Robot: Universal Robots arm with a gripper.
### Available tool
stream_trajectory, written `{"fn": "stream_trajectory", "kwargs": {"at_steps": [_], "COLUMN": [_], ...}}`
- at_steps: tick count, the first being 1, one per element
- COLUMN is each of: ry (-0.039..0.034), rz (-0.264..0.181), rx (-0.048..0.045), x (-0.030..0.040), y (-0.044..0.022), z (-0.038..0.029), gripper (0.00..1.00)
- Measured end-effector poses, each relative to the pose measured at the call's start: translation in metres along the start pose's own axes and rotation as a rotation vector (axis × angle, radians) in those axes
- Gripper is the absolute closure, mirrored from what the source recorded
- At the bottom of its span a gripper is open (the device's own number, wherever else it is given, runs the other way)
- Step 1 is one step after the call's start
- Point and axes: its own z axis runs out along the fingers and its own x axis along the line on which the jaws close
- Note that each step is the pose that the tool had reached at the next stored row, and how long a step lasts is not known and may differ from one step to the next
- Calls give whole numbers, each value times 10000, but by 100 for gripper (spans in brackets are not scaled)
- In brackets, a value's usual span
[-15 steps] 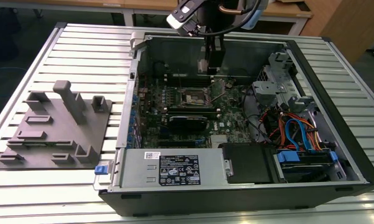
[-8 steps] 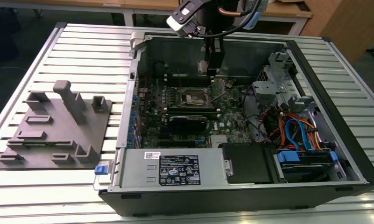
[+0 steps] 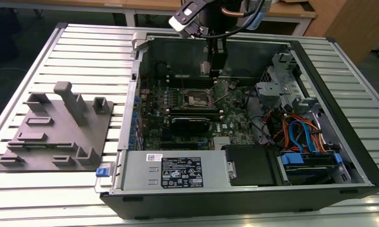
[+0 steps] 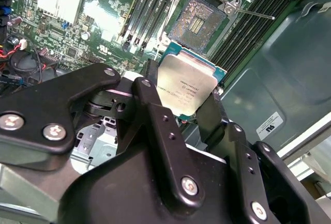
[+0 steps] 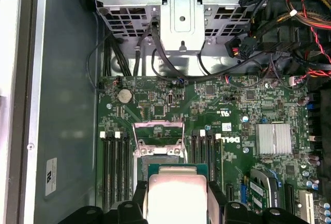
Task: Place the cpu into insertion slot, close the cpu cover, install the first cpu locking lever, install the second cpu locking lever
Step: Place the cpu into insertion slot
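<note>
The gripper (image 4: 182, 93) holds the cpu (image 4: 189, 85) by two opposite edges, its black fingers (image 4: 151, 87) closed on it with the silver top facing the camera in the second wrist view. In the first wrist view the cpu (image 5: 176, 195) sits between the fingers (image 5: 138, 199), above the board and just short of the slot (image 5: 158, 158), apart from it.

The slot (image 4: 199, 21) lies bare, its dark contact field uncovered. The cover (image 5: 158, 124) is swung up and back from the slot, on the side away from the cpu. A thin lever (image 4: 256, 13) sticks out sideways from one corner of the slot, over the memory slots (image 4: 243, 25) that flank it.

In the exterior view the gripper (image 3: 213, 71) hangs inside the open case (image 3: 240, 203), over the far part of the board, just beyond the slot (image 3: 198, 97). The case lies on a slatted table (image 3: 44, 198); a grey fixture (image 3: 57, 137) rests on the table at the exterior view's left, well apart from the case.
</note>
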Motion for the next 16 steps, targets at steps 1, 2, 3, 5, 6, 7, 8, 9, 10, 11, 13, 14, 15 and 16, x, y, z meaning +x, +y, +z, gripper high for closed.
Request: {"fn": "stream_trajectory", "kwargs": {"at_steps": [1,2,3,5,6,7,8,9,10,11,13,14,15,16], "ry": [8,15,16,21,20,25,29,33,37,43,53,53,53,53], "rz": [-38,-77,-102,-140,-149,-163,-184,-199,-203,-202,-200,-200,-201,-201], "rx": [-1,2,4,4,6,5,5,7,11,13,17,20,25,31], "x": [0,-1,-1,1,9,15,20,24,25,25,26,26,25,25], "y": [-3,-12,-22,-44,-45,-46,-47,-49,-50,-51,-55,-58,-59,-60], "z": [9,21,33,58,69,81,93,105,122,134,158,169,178,186], "gripper": [46,46,46,46,46,46,46,46,46,46,46,46,46,46]}}
